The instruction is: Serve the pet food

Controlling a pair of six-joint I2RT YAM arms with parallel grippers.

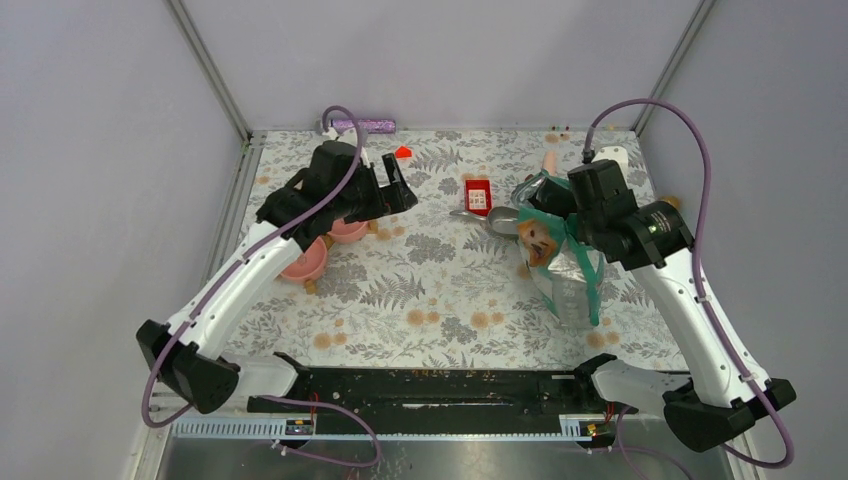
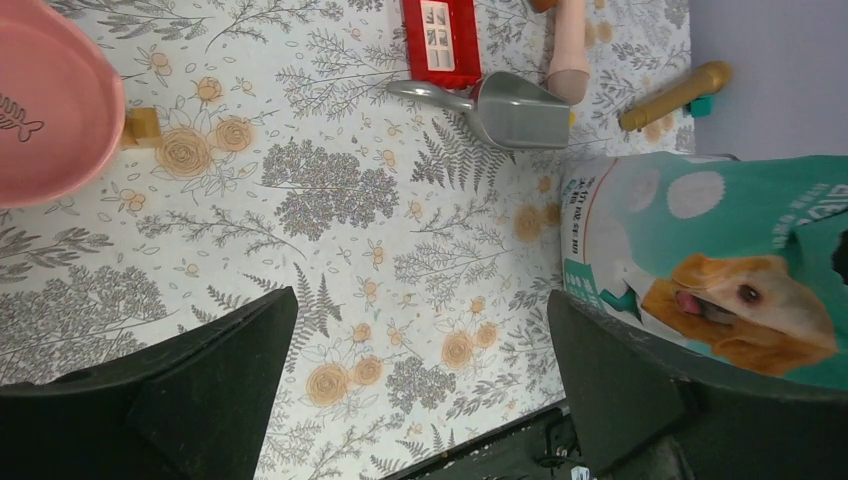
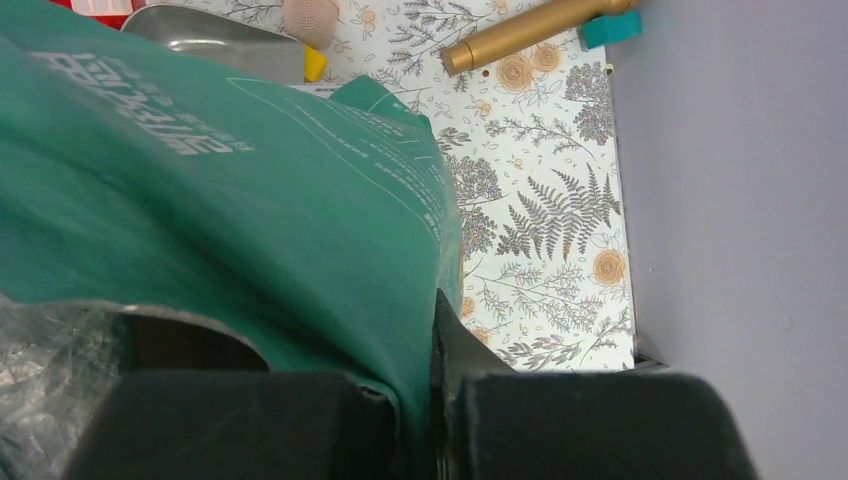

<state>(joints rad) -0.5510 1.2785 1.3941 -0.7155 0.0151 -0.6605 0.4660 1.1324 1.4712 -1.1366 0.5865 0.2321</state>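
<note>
Top external view: no pellets of pet food can be made out, and the same holds for both wrist views. Whether any lies inside the teal bag (image 1: 560,245) cannot be told. The bag, printed with a dog's face, is seen at the right of centre. Its upper part is gathered at the right tool (image 3: 425,390).

In the right wrist view the bag's teal film is pinched between the two black fingers, which are closed narrow on it. A crinkled silvery lining is seen at the lower left, but the contents are hidden. Whether the bag's bottom rests on the worktop (image 1: 430,290) cannot be told.

Just left of the bag, a metal scoop (image 1: 495,218) lies on the flowered mat. In the left wrist view its hollow shows only bare grey metal. A red box (image 1: 478,193) lies touching the scoop's handle, above it in the frame.

Well apart, at the left of the frame, two pink bowls (image 1: 305,262) stand side by side. They are partly covered by the left arm, but the left wrist view shows bare pink inside one. A small brown cube (image 2: 140,127) is seen just beside one bowl.

The left tool (image 2: 420,400) is held wide open above the mat, with nothing between its fingers.

A gold cylinder (image 3: 530,35) lies near the wall, at the top of the right wrist view.
</note>
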